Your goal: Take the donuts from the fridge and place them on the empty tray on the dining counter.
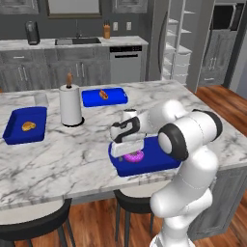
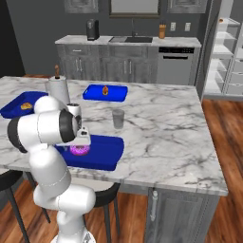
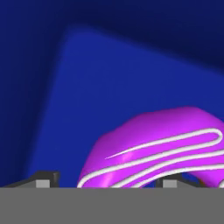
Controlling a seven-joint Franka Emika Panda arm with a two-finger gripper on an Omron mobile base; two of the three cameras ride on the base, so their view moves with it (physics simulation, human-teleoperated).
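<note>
A purple-pink frosted donut (image 1: pixel 134 156) (image 2: pixel 79 150) (image 3: pixel 162 148) with pale stripes lies in the blue tray (image 1: pixel 152 162) (image 2: pixel 102 153) (image 3: pixel 109 87) near the front edge of the marble dining counter (image 1: pixel 72 149) (image 2: pixel 161 137). My gripper (image 1: pixel 129 152) (image 2: pixel 80 143) (image 3: pixel 109 180) hangs right over it, pointing down. Its fingertips stand wide apart. The left one is clear of the donut's outer edge and the right one sits at the ring's hole. The fridge (image 1: pixel 177 48) (image 2: pixel 228 57) stands open at the far right, white shelves showing.
Two more blue trays (image 1: pixel 25 126) (image 1: pixel 113 96), each with a small orange-brown pastry, lie farther back on the counter. A paper towel roll (image 1: pixel 71 105) (image 2: pixel 57 90) stands between them. A glass (image 2: pixel 118 118) stands just behind the donut's tray. Dark stools (image 1: pixel 135 200) sit below the front edge.
</note>
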